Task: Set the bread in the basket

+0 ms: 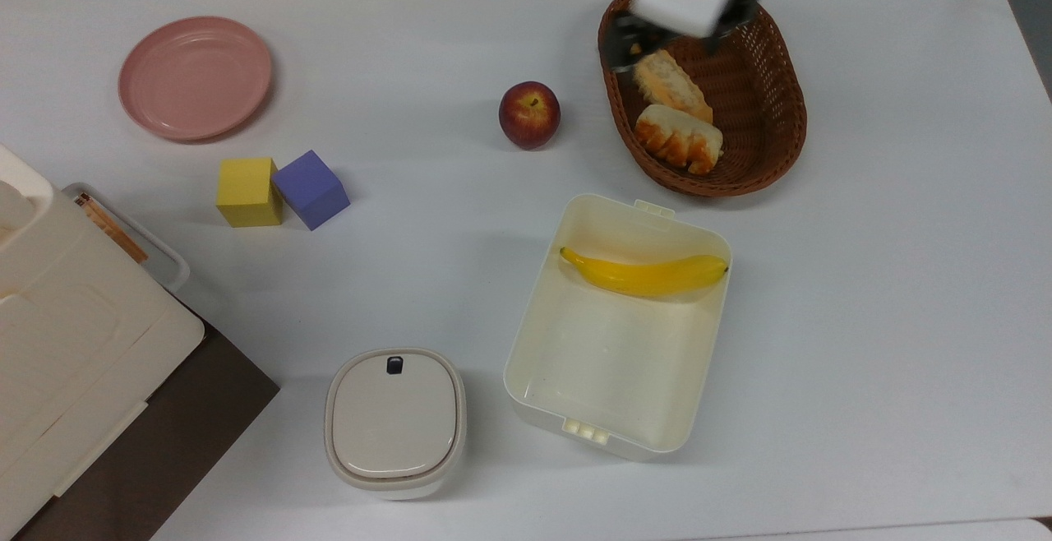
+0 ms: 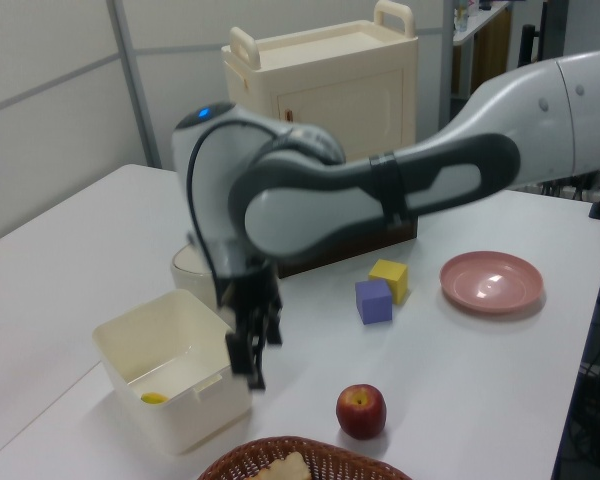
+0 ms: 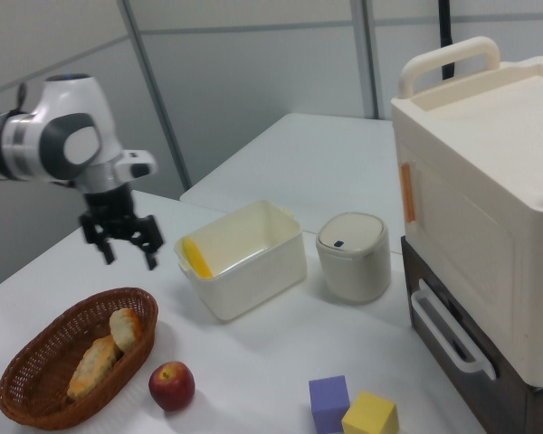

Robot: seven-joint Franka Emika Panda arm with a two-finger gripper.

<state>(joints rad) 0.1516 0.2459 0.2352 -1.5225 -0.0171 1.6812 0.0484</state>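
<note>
The bread [image 1: 679,138], a short roll with orange-brown streaks, lies inside the dark wicker basket [image 1: 781,113] at the end nearest the cream box. It rests against a longer pale loaf [image 1: 672,85]. In the right view the bread [image 3: 127,327] sits by the basket's [image 3: 36,357] rim, next to the loaf [image 3: 90,366]. My gripper [image 1: 672,31] hangs above the basket's far end, open and holding nothing. In the right view the gripper [image 3: 125,246] is well above the basket with its fingers spread. In the left view the gripper [image 2: 250,358] hovers over the basket [image 2: 325,458].
A red apple [image 1: 529,113] sits just off the basket on the top view's left. A cream plastic box [image 1: 526,360] holds a banana [image 1: 645,274]. Farther on the top view's left are a pink plate [image 1: 195,76], yellow cube [image 1: 247,191], purple cube [image 1: 311,189] and lidded pot [image 1: 394,422].
</note>
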